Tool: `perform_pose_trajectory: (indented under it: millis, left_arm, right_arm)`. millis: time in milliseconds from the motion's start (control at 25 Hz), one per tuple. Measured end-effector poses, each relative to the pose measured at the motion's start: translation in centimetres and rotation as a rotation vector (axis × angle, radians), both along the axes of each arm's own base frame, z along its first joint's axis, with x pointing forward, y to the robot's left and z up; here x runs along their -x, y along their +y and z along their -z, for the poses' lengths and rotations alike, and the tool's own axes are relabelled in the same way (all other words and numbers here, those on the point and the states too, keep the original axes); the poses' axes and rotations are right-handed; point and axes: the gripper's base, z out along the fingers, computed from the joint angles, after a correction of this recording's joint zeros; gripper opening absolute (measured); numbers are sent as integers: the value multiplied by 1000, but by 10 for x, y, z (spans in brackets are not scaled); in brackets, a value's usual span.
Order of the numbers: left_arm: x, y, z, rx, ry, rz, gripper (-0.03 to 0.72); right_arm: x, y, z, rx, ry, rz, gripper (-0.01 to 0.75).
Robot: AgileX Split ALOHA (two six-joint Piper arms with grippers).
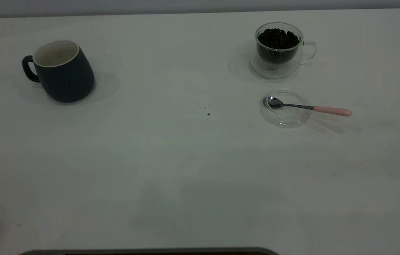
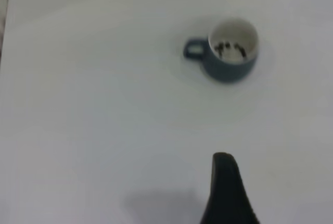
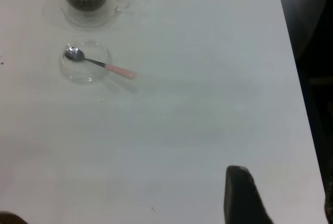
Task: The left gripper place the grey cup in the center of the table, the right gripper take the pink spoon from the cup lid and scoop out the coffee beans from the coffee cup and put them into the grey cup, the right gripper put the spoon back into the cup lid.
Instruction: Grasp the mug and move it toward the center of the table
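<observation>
Exterior view: the grey cup (image 1: 62, 71) is seen upright at the far left of the table (image 1: 171, 170), its handle turned to the left, well apart from the table's center. At the far right the coffee cup (image 1: 281, 49) is seen filled with the coffee beans (image 1: 278, 38). Just nearer than it, the cup lid (image 1: 285, 108) lies flat, and the pink spoon (image 1: 308, 107) is laid across it, bowl inside the lid and pink handle pointing right past its rim. A few dark specks (image 1: 208, 113) are found near mid-table.

In the left wrist view a few dark bits are visible inside the grey cup (image 2: 231, 49). Only one dark fingertip of the left gripper (image 2: 227, 190) and of the right gripper (image 3: 242, 195) is shown, each held above bare table; whether the left is open or closed cannot be told, and the right is partly open.
</observation>
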Motion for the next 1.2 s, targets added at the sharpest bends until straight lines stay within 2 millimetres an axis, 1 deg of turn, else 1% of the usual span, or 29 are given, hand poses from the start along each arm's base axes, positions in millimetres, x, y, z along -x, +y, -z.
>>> perform_pose_trajectory:
  millis: [120,240,320,400,480,600,720,880,1040,1200]
  left_arm:
    - [-49,2,7,-49,16,53,565]
    - [-95,4,21,-97,72,115,565]
    - [-123,6,38,-133,133,170,565]
    - [-146,7,54,-188,181,253,565]
    - [-165,8,74,-247,230,350,565]
    - [-192,9,110,-342,302,528,565]
    - [-209,10,147,-412,365,688,565]
    - [-223,11,189,-475,408,836,565]
    - [-230,13,217,-542,429,937,565]
    - [-233,18,238,-622,466,1012,565]
  right_arm:
    - [0,0,0,0,0,0,415]
    - [0,0,0,0,0,0,415]
    - [0,0,0,0,0,0,415]
    - [0,0,0,0,0,0,415]
    - [0,0,0,0,0,0,415]
    - [0,0,0,0,0,0,415]
    - [0,0,0,0,0,0,415]
    - [0,0,0,0,0,0,415]
    - [0,0,0,0,0,0,415]
    - [0,0,0,0,0,0,415]
